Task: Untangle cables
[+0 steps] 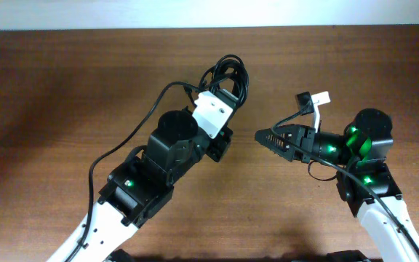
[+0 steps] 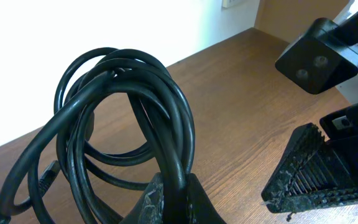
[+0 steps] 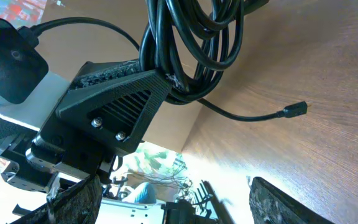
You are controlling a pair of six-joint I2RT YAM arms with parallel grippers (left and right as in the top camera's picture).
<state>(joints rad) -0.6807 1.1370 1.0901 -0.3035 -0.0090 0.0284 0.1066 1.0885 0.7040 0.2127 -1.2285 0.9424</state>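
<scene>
The cables are a bundle of thin black loops held above the wooden table at the far middle. My left gripper is shut on the bundle; in the left wrist view the loops rise out of the closed fingers. One plug end hangs free on a single strand in the right wrist view, beside the bundle and the left gripper. My right gripper is open and empty, just right of the bundle, its fingers apart. It also shows in the left wrist view.
The wooden table spans the view, with a white wall along its far edge. A thicker black arm wire curves from the left wrist down the left arm. A white bracket holds the right wrist's camera.
</scene>
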